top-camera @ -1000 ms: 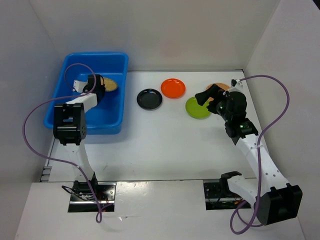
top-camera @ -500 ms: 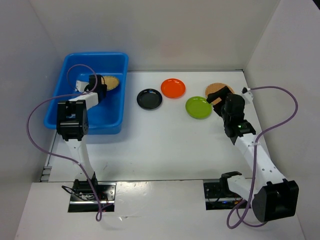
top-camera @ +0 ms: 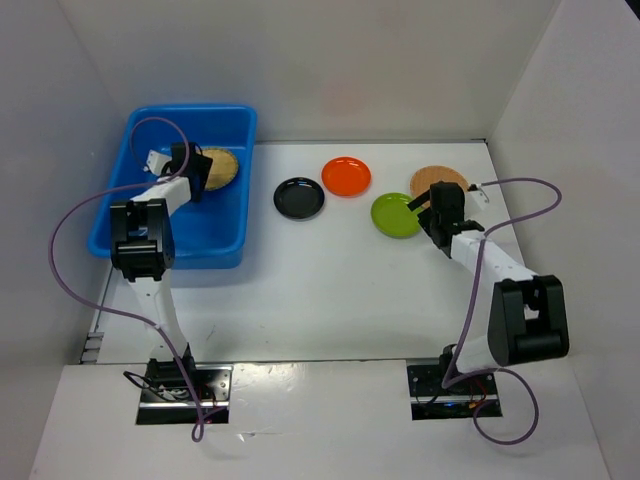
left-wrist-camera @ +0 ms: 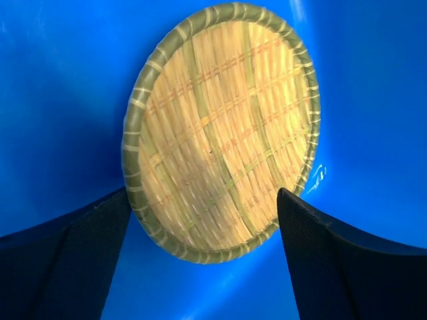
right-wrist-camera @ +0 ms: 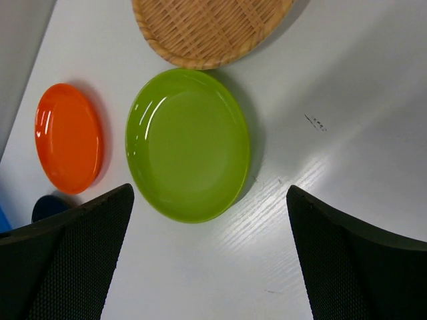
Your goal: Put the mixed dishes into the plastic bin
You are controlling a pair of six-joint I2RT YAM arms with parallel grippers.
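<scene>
The blue plastic bin (top-camera: 190, 111) stands at the far left. A tan woven plate (top-camera: 222, 168) lies inside it, free of my left gripper (top-camera: 195, 170), which hovers open just over the plate's near edge (left-wrist-camera: 220, 127). On the table are a black plate (top-camera: 299, 198), an orange plate (top-camera: 346, 176), a lime green plate (top-camera: 395, 215) and a second tan woven plate (top-camera: 438, 180). My right gripper (top-camera: 432, 215) is open and low at the green plate's right side. In the right wrist view the green plate (right-wrist-camera: 187, 143) lies just ahead of the spread fingers (right-wrist-camera: 80, 253).
The bin's blue floor (left-wrist-camera: 60, 100) surrounds the woven plate in the left wrist view. White walls close in the table at the back and on both sides. The right arm's purple cable (top-camera: 540, 190) loops near the right wall.
My left gripper has opened and let go of the woven plate, which now rests in the bin. The right arm has swung down and toward the green plate, gripper still open.
</scene>
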